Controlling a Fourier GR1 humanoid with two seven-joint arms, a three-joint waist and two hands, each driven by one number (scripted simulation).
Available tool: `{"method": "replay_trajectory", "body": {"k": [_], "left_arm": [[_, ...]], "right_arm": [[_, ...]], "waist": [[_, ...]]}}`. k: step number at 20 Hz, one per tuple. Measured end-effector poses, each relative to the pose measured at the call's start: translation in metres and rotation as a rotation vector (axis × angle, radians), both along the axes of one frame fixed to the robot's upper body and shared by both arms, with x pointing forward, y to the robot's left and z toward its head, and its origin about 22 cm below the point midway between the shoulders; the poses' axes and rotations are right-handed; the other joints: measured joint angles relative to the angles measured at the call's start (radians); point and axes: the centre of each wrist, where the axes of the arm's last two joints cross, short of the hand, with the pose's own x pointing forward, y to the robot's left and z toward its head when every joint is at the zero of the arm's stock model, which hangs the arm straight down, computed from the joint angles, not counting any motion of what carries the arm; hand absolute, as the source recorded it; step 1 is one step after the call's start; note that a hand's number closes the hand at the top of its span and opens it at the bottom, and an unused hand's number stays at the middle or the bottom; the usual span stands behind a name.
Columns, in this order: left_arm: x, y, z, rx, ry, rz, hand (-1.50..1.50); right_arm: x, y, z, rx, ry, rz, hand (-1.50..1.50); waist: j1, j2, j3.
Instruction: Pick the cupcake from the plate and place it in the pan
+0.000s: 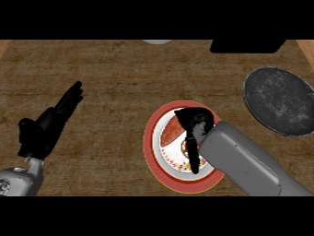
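No words, numbers or signs can be read on anything here, not even on the plate (160,138).

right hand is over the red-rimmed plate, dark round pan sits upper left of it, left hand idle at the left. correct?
One error: in the head view the dark grey round pan sits to the upper right of the red-rimmed white plate, not upper left. The rest holds: the right hand is over the plate, and the left hand rests open at the left.
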Motion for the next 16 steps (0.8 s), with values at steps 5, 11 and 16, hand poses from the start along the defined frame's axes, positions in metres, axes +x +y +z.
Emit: {"method": "replay_trajectory", "body": {"k": [5,11,16], "left_arm": [[0.000,-0.001,0.000,-0.003,0.000,0.003,0.00],[0.001,-0.003,0.001,0.000,-0.001,0.007,0.00],[0.003,-0.002,-0.004,-0.001,-0.002,0.003,0.00]], "right_arm": [[-0.002,-0.009,-0.012,-0.015,-0.005,0.003,-1.50],[-0.009,-0.010,-0.018,-0.003,0.010,0.064,1.50],[-0.011,-0.011,-0.020,-0.001,0.010,0.084,1.50]], "waist": [[0.000,-0.004,-0.001],[-0.001,-0.013,-0.003],[-0.002,-0.016,-0.005]]}}
